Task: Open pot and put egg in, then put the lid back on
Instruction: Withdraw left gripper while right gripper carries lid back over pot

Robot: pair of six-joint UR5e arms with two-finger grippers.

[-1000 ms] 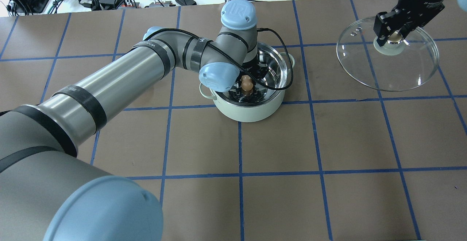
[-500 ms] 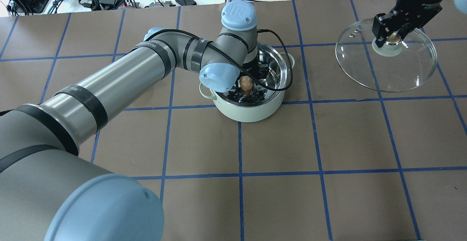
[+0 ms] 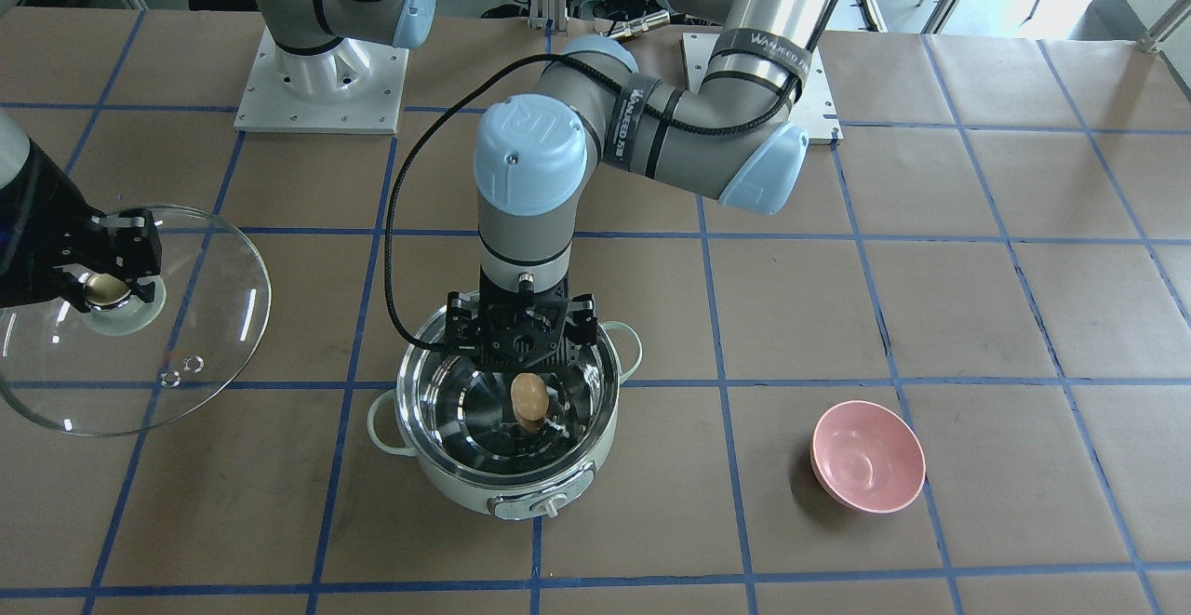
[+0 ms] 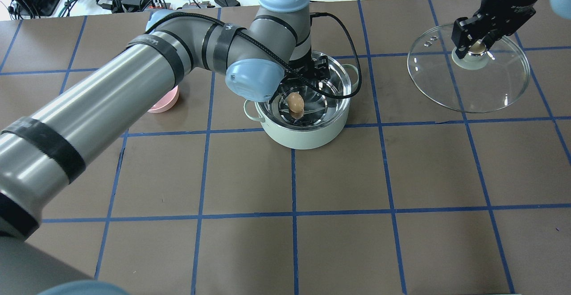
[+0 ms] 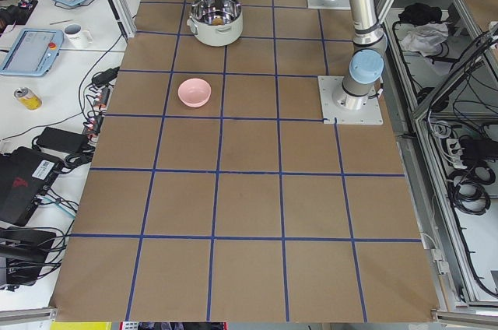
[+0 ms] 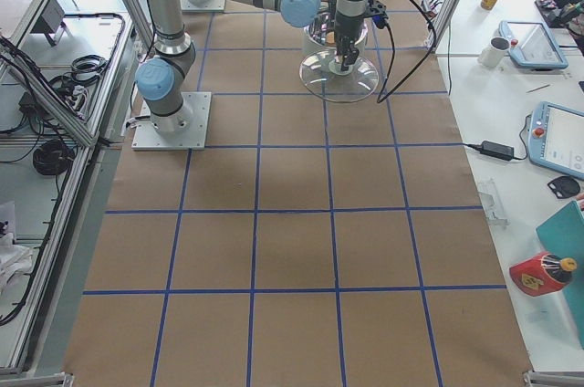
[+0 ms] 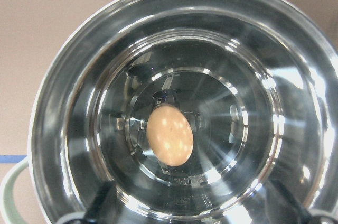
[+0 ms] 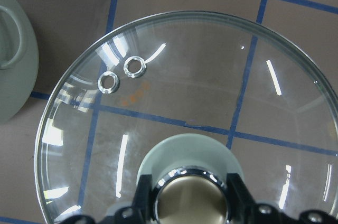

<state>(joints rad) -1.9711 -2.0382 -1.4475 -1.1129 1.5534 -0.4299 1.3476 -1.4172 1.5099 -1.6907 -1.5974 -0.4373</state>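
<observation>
The mint-green pot [image 4: 308, 136] stands open on the table, steel inside showing. The tan-brown egg [image 4: 295, 103] lies free on the pot's bottom, also seen in the left wrist view [image 7: 169, 135] and the front view [image 3: 528, 396]. My left gripper [image 3: 523, 353] hangs open and empty over the pot's far rim, jaws spread wide. My right gripper [image 4: 476, 47] is shut on the knob [image 8: 191, 203] of the glass lid [image 4: 468, 85] and holds it off to the pot's right. Its two metal-ringed holes [image 8: 121, 73] show.
A pink bowl [image 3: 868, 468] sits on the table on my left side, partly hidden under my left arm in the overhead view [image 4: 166, 101]. The left arm's black cable [image 4: 343, 31] loops over the pot. Cables and electronics line the far table edge.
My left gripper has let go of the egg, which now lies on the pot's bottom, and has risen and drawn back. My right gripper has held the lid in place.
</observation>
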